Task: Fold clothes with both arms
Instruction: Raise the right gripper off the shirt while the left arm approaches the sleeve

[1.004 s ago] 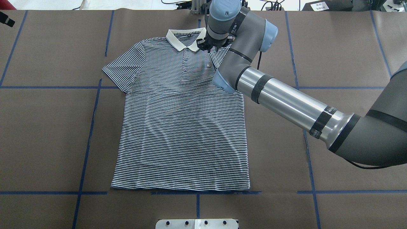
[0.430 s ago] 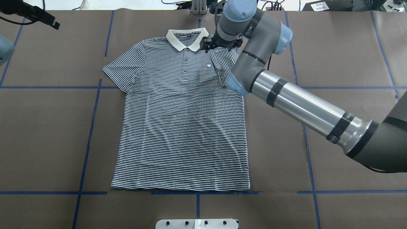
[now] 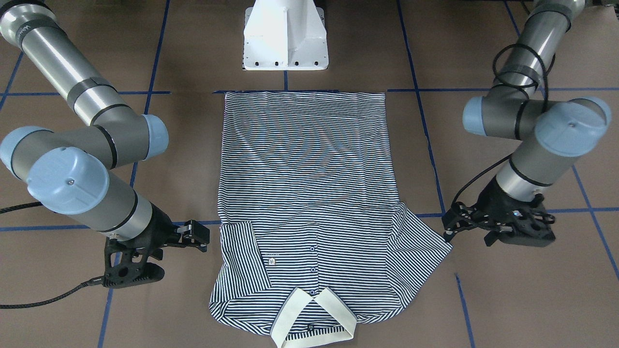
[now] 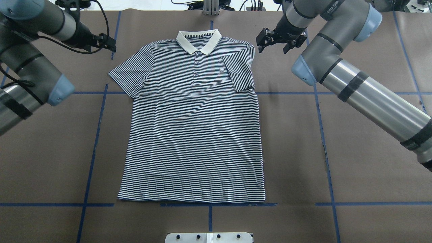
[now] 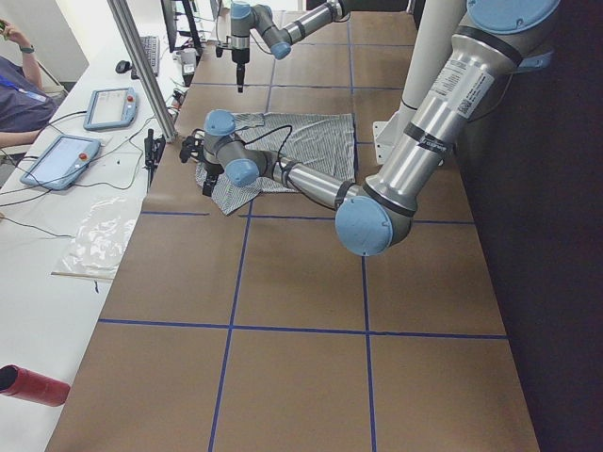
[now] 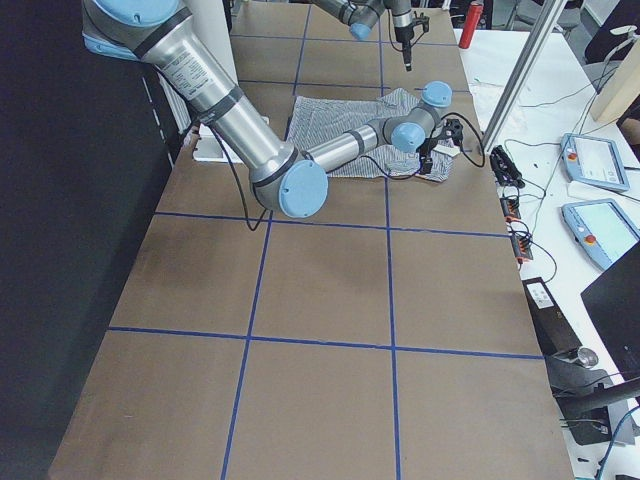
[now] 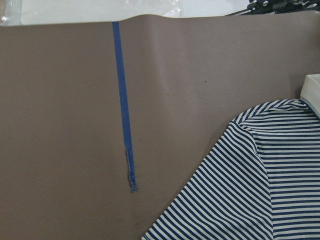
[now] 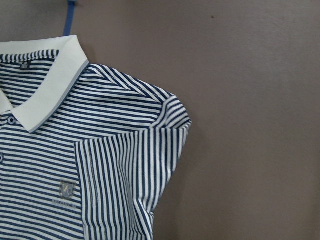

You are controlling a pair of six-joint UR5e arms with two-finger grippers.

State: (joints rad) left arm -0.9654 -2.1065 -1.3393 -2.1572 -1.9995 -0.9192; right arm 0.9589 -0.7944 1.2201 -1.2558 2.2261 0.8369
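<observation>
1. Judging by how things lie, the next step is the left sleeve: the striped polo shirt point(image 4: 192, 135) lies flat and front-up in the middle of the brown table point(image 4: 50, 152). Its long axis runs from the hem near the robot to the cream collar point(image 4: 198, 40) at the far end.
2. The right sleeve point(image 4: 239, 71) is folded inward over the chest, while the left sleeve point(image 4: 126, 76) is spread out flat.
3. The left gripper point(image 4: 107, 42) is the nearer one to that sleeve. It sits just outside the left shoulder, off the cloth, and the sleeve lies from it inward and back toward the robot.
4. The left arm is bent at the elbow, its wrist low and pointed toward the shirt. Its fingers look spread and hold nothing.
5. The right gripper point(image 4: 275, 38) hangs beside the right shoulder, clear of the fabric, its fingers apart and empty; that arm reaches long across the table's right side.
</observation>
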